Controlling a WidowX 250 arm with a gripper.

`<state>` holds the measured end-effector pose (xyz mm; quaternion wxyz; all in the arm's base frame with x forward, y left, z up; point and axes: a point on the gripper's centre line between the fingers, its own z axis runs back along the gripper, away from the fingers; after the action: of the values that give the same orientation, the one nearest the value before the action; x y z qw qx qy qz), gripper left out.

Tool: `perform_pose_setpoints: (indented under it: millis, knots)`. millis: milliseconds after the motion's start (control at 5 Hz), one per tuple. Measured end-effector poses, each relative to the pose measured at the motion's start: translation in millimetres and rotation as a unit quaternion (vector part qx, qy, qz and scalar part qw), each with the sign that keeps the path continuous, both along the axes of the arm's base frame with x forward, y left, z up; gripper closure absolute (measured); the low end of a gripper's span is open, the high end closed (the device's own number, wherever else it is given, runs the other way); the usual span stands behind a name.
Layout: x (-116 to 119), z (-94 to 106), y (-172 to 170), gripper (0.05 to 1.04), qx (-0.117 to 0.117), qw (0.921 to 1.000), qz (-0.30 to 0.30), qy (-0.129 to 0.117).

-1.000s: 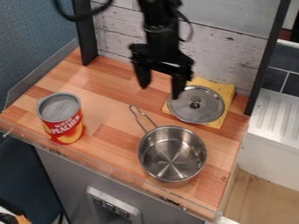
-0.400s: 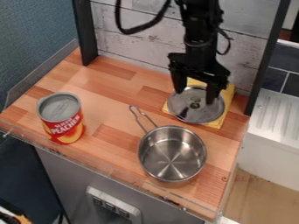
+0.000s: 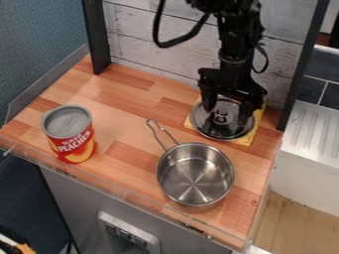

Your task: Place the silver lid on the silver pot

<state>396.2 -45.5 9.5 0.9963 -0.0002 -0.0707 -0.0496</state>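
Over the silver lid, at the back right of the counter, the black gripper [image 3: 227, 115] hangs open, its two fingers apart on either side of the lid's knob. The silver lid [image 3: 224, 131] lies knob up on a yellow cloth [image 3: 245, 139], partly covered by the gripper. In front of it stands the silver pot [image 3: 195, 174], uncovered and showing its bare inside, with its wire handle pointing to the upper left.
A red can of peaches [image 3: 69, 134] stands at the left of the wooden counter [image 3: 126, 101]. Behind the counter rises a whitewashed plank wall [image 3: 149, 30] between black posts. A clear low edging [image 3: 119, 185] runs along the front.
The gripper has moved right and down, from left of the lid to a place low over it, with its fingers still apart. Lid, pot and can have stayed put.
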Motion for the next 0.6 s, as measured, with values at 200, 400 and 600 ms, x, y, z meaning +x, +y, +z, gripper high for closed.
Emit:
perform_pose_setpoints:
  millis: [200,400,600]
  knots:
    - [0.0,-4.7,-0.3,0.233,0.003,1.0,0.004,0.005]
    - [-1.5,-4.6,0.3,0.538,0.005,0.9999,0.002,0.01]
    - [-3.5,-4.9,1.8,0.779,0.005,0.9998,0.001,0.017]
